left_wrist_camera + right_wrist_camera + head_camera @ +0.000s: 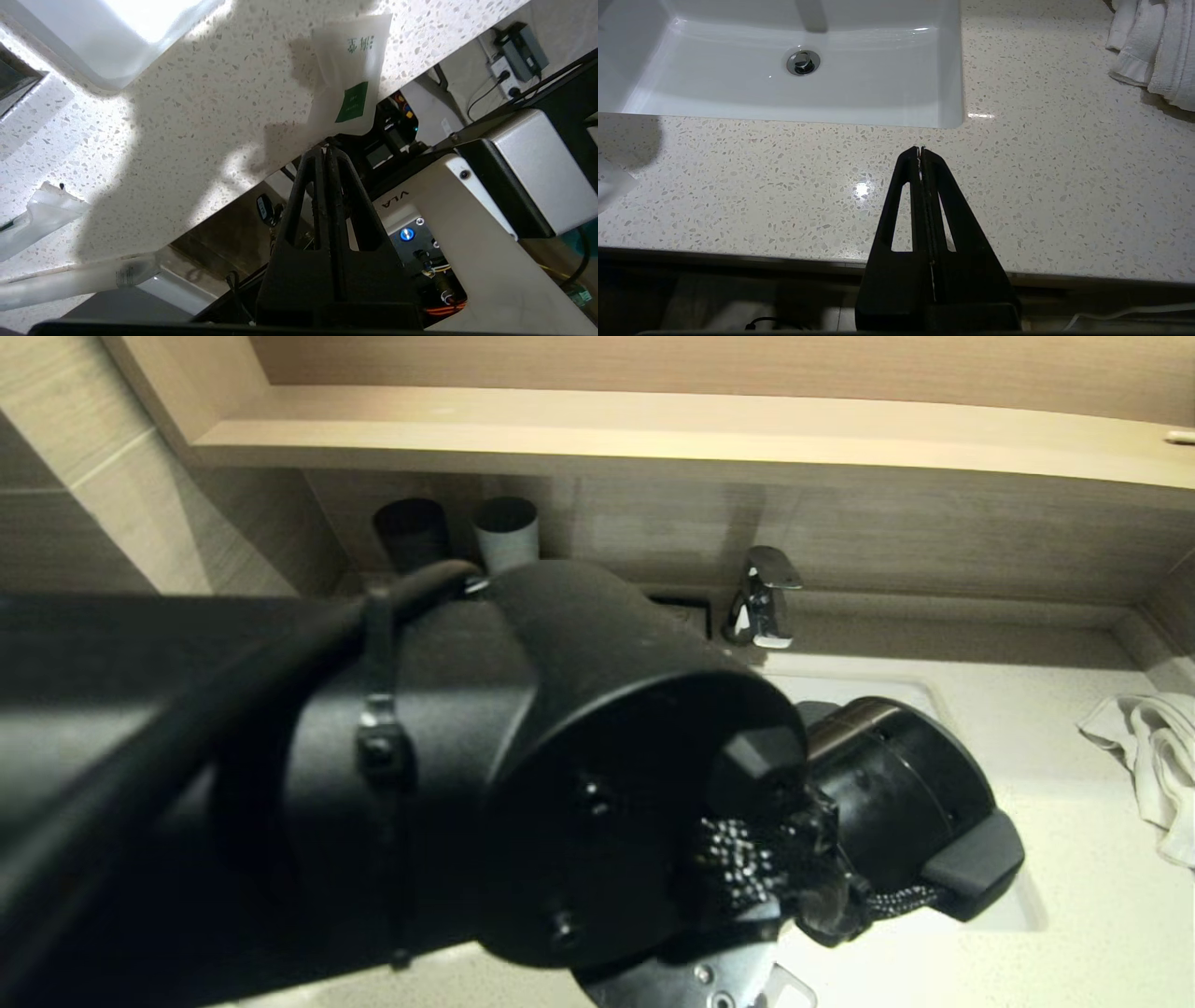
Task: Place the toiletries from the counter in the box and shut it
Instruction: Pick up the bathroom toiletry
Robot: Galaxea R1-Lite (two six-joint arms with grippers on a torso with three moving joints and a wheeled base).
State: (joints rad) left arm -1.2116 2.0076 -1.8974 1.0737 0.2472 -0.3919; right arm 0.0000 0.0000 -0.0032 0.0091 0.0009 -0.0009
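one sachet (351,88) is hanging pinched in the left gripper (327,149), so it is needing a steady carry, while the right gripper (920,150) is idling pressed together.

Left tool (325,151) pinched closed; right tool (920,150) closed, held low.

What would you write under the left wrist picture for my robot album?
Left gripper pinches a white sachet by its edge, above the speckled counter.
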